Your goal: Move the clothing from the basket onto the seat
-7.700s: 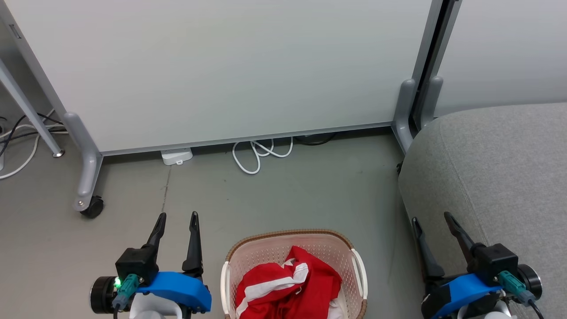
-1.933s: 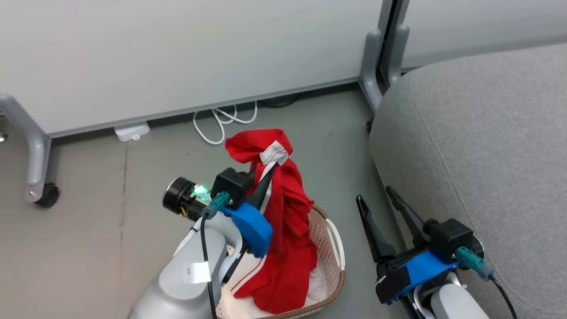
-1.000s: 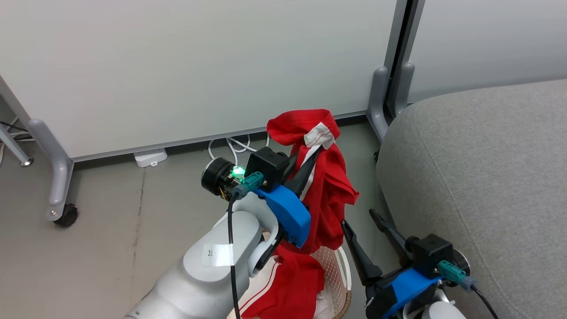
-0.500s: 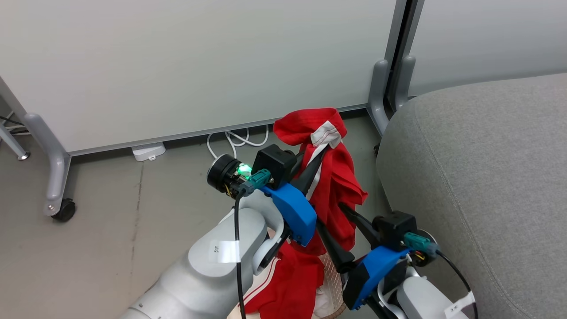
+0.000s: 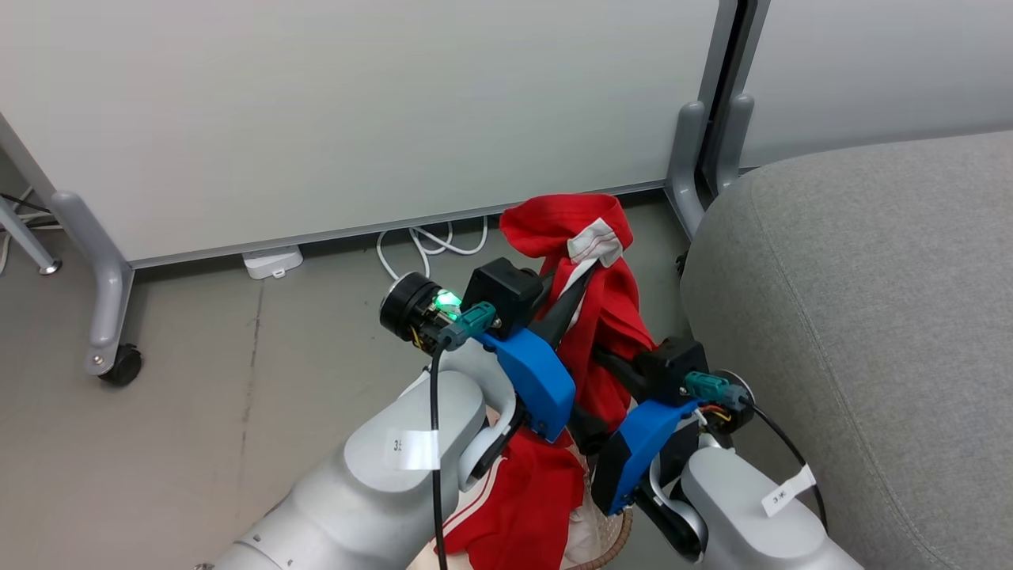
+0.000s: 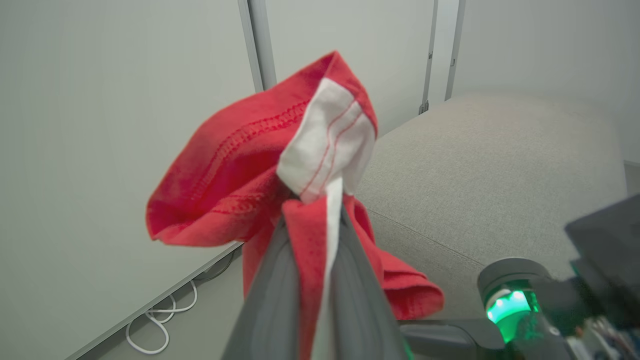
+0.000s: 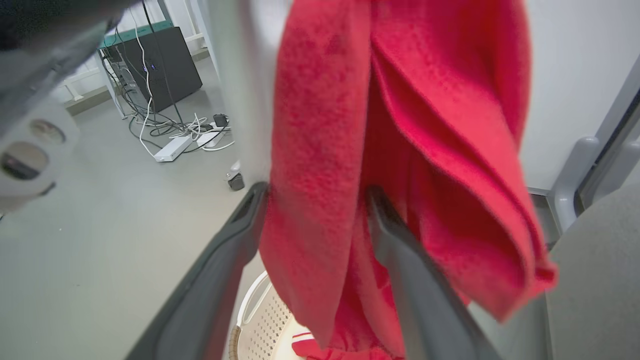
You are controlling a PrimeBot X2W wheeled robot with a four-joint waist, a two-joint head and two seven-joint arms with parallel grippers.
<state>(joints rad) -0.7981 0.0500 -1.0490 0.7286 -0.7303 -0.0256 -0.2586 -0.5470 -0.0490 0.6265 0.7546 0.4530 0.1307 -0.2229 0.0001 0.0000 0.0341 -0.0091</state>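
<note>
Clothing (image 5: 603,317) bound for the large grey fabric-upholstered seat (image 5: 870,301) now hangs in mid-air just beside the cushion's rounded edge, well above the floor. Seconds ago it lay heaped in the basket. The soft bright red garment, with white stripes and a white panel, dangles from the left gripper (image 6: 312,220). That gripper's two long dark fingers (image 6: 270,300) are pressed together on a bunched fold near the garment's top.

Below, the small cream-white perforated plastic basket (image 5: 617,540) with a brown woven-look rim stands on the floor at the foot of the seat. More red-and-white fabric lies in it; whether that is a second garment or the tail of the first cannot be told.

The newest change is the right gripper (image 7: 317,192). A second ago it waited apart, near the seat's edge. Now its fingers (image 7: 215,260) stand spread wide on either side of the hanging cloth, with a fold between them and no grip taken.

This looks like a two-handed hold being set up before the carry across. The placing on the cushion is not yet done.
</note>
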